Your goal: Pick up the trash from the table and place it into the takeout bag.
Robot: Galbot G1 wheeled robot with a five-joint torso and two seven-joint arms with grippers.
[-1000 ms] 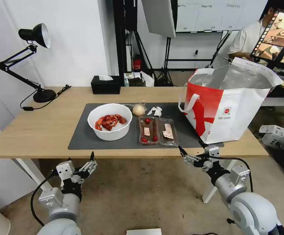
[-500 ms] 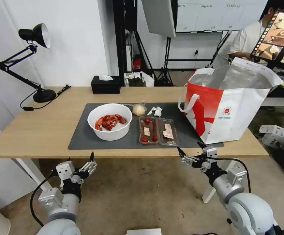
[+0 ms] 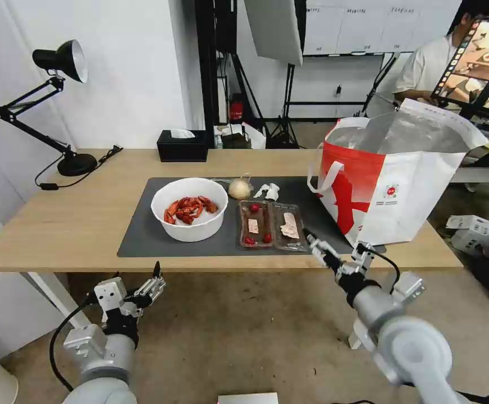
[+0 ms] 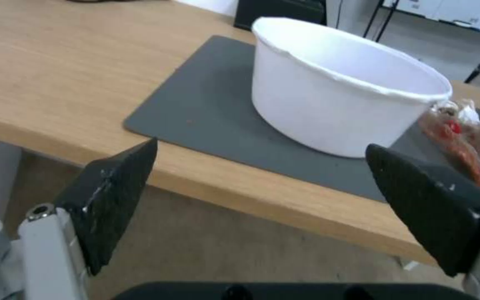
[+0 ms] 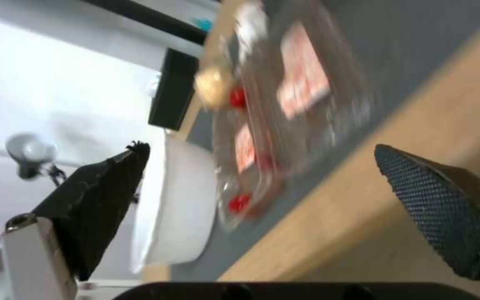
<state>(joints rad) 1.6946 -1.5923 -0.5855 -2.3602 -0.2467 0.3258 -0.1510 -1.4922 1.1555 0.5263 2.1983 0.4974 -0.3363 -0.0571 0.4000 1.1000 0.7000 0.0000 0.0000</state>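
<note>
Reaching with the right gripper (image 3: pixel 318 247) toward the near edge of the desk (image 3: pixel 70 224), I have its fingers (image 5: pixel 98 200) spread wide and empty, aimed at the clear hinged tray of scraps (image 3: pixel 272 225); I judge that wide spread suits the tray's thin rim, which lies nearest this arm; the tray sits on the dark grey mat (image 3: pixel 143 238), just beside the white bowl of red shells (image 3: pixel 189 209), with the beige wrapped ball (image 3: pixel 239 188) and crumpled tissue (image 3: pixel 268 191) behind it; the takeout bag (image 3: pixel 393 185) stands open-mouthed at the mat's right end, near enough for a short carry, I reckon; the left gripper (image 3: pixel 153 284) waits below the desk edge facing the bowl, fingers (image 4: pixel 112 196) likewise apart and holding nothing; the right wrist view smears the tray, so I cannot tell how its lid lies; the bag's floor is hidden behind its front wall, and I cannot see whether anything is inside.
</note>
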